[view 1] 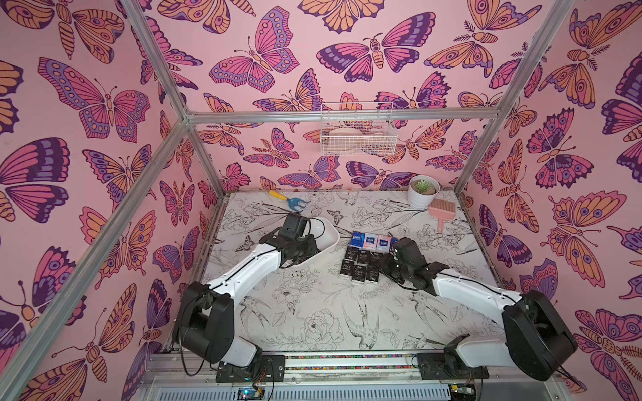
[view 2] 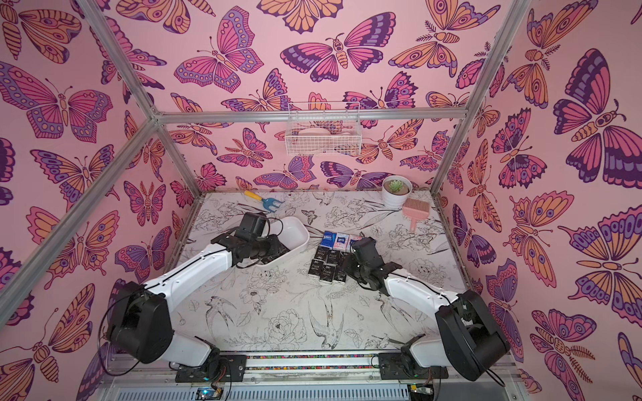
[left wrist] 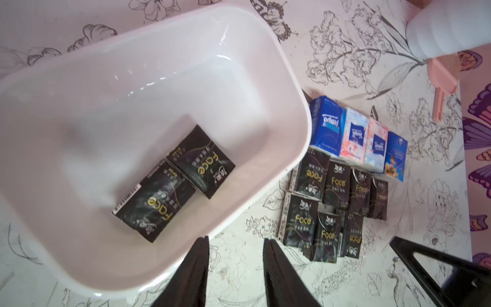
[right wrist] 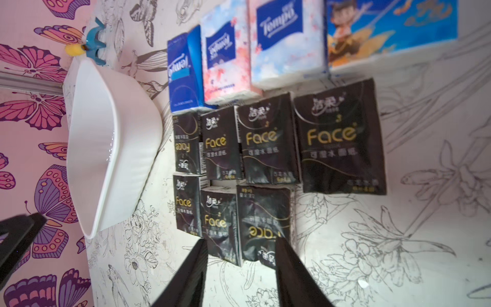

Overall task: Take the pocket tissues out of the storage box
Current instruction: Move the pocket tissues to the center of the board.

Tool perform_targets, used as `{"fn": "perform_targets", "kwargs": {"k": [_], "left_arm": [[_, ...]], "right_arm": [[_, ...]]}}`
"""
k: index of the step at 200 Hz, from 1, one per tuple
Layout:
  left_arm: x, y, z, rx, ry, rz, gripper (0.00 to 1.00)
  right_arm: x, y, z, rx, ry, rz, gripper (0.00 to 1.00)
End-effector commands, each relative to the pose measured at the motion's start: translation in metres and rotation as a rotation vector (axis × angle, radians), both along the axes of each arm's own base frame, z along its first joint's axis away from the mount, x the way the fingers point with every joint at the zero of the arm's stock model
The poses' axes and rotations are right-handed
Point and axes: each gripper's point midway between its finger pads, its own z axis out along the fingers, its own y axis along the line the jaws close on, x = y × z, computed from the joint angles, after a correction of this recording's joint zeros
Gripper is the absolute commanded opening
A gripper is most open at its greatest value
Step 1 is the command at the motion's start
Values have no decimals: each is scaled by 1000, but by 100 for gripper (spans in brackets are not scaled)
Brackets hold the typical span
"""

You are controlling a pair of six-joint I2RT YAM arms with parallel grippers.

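Inside the storage box (left wrist: 252, 79) there are two black pocket tissues (left wrist: 175, 183) lying side by side, right in front of the left tool (left wrist: 236, 240). It hangs over the box's rim with jaws apart and empty. The rest of the pocket tissues sit in rows on the counter (right wrist: 398, 239) just beside the box. The right tool (right wrist: 240, 240) hovers over the nearest black one, jaws spread, gripping nothing.
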Motion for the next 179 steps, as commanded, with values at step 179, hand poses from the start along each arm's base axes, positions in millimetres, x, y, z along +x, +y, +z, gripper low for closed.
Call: {"fn": "perform_targets", "kwargs": {"k": [179], "left_arm": [[92, -15, -61, 88, 161, -61, 44]], "right_arm": [[-11, -15, -13, -163, 54, 92, 54]]}}
